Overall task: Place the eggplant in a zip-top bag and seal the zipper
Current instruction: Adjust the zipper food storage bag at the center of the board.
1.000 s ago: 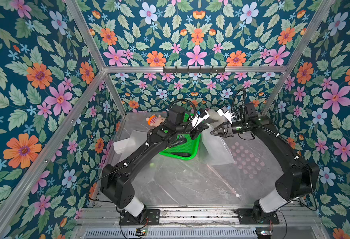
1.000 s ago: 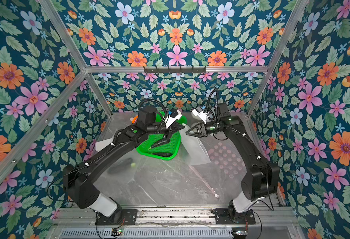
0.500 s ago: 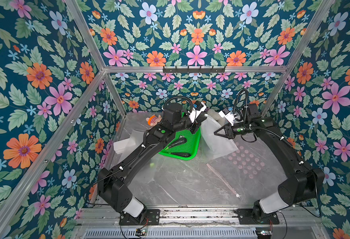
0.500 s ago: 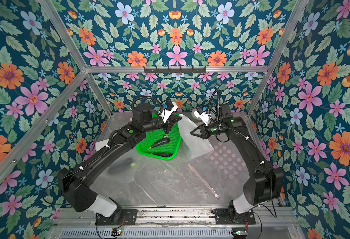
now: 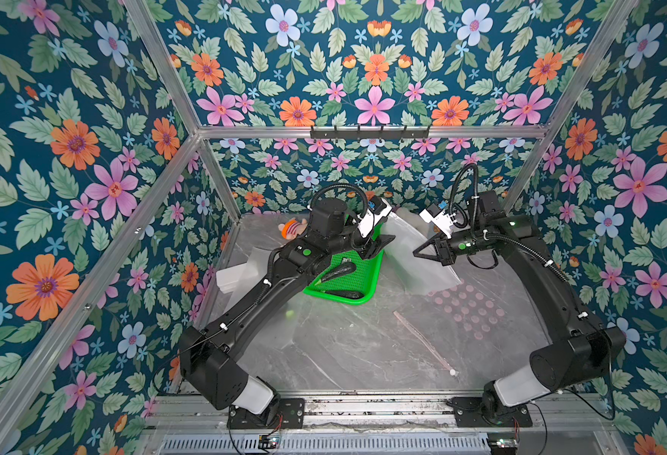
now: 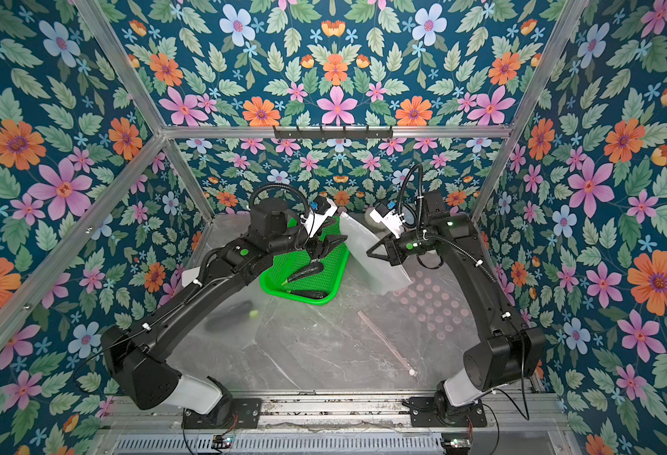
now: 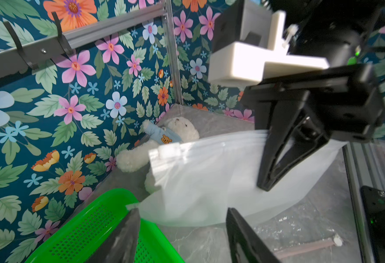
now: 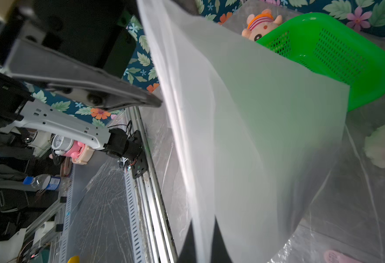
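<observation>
Grey marbled desk [image 5: 343,354]. Flat at right of frame: dotted zip-top bag [image 5: 470,311], zipper [image 5: 422,340] running diagonally down to lower centre. Green basket [image 5: 373,281] at centre. Orange plush toy [image 5: 293,228] just upper left of basket. White teddy [image 7: 178,129] at the desk's back edge.

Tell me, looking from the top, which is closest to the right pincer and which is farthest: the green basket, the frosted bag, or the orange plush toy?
1. frosted bag: pinched in the right pincer.
2. green basket: beside the bag, toward the left arm.
3. orange plush toy: back corner, beyond the basket.
</observation>
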{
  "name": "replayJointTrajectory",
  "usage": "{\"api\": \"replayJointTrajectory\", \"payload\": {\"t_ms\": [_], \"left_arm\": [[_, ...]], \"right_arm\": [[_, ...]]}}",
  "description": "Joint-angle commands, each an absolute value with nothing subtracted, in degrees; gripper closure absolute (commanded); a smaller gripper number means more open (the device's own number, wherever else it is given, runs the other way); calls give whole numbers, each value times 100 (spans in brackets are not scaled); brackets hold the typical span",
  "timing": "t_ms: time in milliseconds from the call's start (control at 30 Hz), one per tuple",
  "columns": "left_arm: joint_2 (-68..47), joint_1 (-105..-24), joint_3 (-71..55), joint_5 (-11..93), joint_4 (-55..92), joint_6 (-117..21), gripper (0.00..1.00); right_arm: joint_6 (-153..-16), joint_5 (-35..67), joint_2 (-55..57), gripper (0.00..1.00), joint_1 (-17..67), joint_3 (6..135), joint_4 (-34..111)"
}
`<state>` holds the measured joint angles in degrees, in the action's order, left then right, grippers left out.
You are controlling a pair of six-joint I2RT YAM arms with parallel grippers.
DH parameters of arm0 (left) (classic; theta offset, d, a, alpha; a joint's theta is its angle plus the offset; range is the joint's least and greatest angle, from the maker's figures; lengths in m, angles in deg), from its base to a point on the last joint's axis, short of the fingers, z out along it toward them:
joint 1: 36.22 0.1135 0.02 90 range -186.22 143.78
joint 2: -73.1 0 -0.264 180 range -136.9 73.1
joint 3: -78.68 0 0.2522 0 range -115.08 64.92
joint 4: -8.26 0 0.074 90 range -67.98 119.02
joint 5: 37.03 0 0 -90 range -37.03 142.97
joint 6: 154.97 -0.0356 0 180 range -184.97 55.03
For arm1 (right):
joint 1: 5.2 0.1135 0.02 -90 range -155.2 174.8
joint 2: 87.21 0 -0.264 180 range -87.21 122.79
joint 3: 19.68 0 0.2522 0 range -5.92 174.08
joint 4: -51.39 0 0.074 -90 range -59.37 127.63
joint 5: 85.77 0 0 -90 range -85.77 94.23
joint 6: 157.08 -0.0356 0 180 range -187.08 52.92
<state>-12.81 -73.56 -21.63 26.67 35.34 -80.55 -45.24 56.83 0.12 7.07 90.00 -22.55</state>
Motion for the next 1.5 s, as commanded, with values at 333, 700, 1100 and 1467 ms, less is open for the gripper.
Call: {"api": "replayJointTrajectory", "payload": {"t_ms": [333,700,1100,1467], "left_arm": [[-2269,-6541,-3626,302,6076,-10703,20],[-3585,-6496,-5252,-1315,8440,-11935,20],[-3508,-6600,-5170,-1731,8214,-11835,23],[-3506,-6619,-5132,-1655,8006,-11492,35]], "right_arm": [[-3824,6370,-362,100,934,8746,-3303],[-3755,6285,-292,100,1136,8895,-3487],[-3731,6267,101,100,1311,9143,-3650],[-3703,6147,104,100,1324,9064,-3613]]}}
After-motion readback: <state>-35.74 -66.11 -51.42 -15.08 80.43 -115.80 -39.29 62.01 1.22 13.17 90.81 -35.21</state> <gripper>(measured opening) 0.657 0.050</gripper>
